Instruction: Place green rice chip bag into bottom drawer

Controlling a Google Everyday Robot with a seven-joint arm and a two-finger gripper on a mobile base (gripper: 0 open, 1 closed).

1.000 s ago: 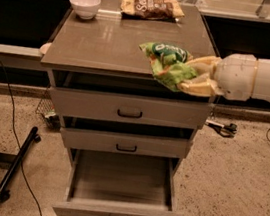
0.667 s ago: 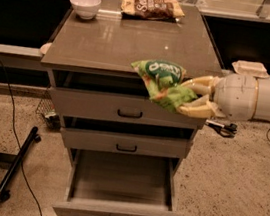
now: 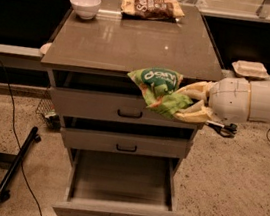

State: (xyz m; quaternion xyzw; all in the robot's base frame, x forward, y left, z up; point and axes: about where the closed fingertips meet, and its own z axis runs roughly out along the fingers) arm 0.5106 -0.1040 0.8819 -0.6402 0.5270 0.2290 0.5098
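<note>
My gripper [image 3: 189,102] comes in from the right and is shut on the green rice chip bag [image 3: 159,89]. It holds the bag in the air in front of the top drawer [image 3: 89,106], just below the front edge of the cabinet top. The bag is crinkly bright green with white lettering on a darker oval. The bottom drawer [image 3: 118,211] is pulled open below and looks empty inside. The bag hangs above the drawer's right half.
A white bowl [image 3: 84,5] and a brown snack bag [image 3: 151,7] sit at the back of the cabinet top [image 3: 125,40]. The middle drawer [image 3: 100,140] is shut. A black stand leg [image 3: 15,165] and a cable lie on the floor at left.
My gripper has carried the green bag down and forward, off the cabinet top's front edge, to hang in front of the top drawer.
</note>
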